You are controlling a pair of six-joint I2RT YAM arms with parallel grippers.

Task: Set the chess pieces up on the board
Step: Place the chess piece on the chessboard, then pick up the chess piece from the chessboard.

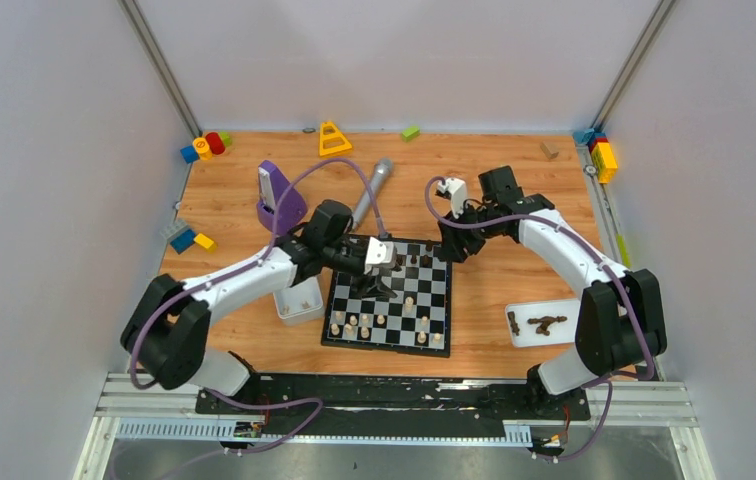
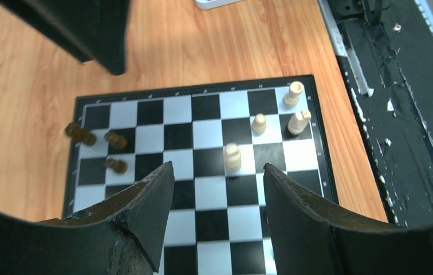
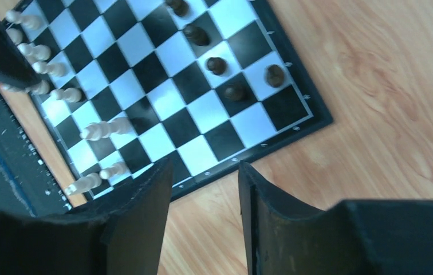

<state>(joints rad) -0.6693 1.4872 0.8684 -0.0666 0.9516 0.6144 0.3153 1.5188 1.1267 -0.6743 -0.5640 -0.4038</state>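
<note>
The chessboard [image 1: 434, 296] lies at the table's centre, with several white pieces along its near rows and several dark pieces along the far row. My left gripper [image 1: 379, 281] hangs open over the board's left half, nothing between its fingers; in the left wrist view a tall white piece [image 2: 232, 156] stands just ahead of the left gripper [image 2: 218, 169], and dark pieces [image 2: 115, 139] sit at the left. My right gripper [image 1: 454, 250] is open and empty above the board's far right corner; the right wrist view shows the right gripper [image 3: 204, 165] over the board edge [image 3: 286, 137], near dark pawns [image 3: 234, 90].
A white tray [image 1: 566, 334] at the right holds dark pieces [image 1: 546, 323]. A white bin [image 1: 299, 300] sits left of the board. A purple holder [image 1: 278, 201], a grey microphone [image 1: 371, 192], a yellow cone [image 1: 333, 139] and toy blocks [image 1: 205, 146] lie toward the back.
</note>
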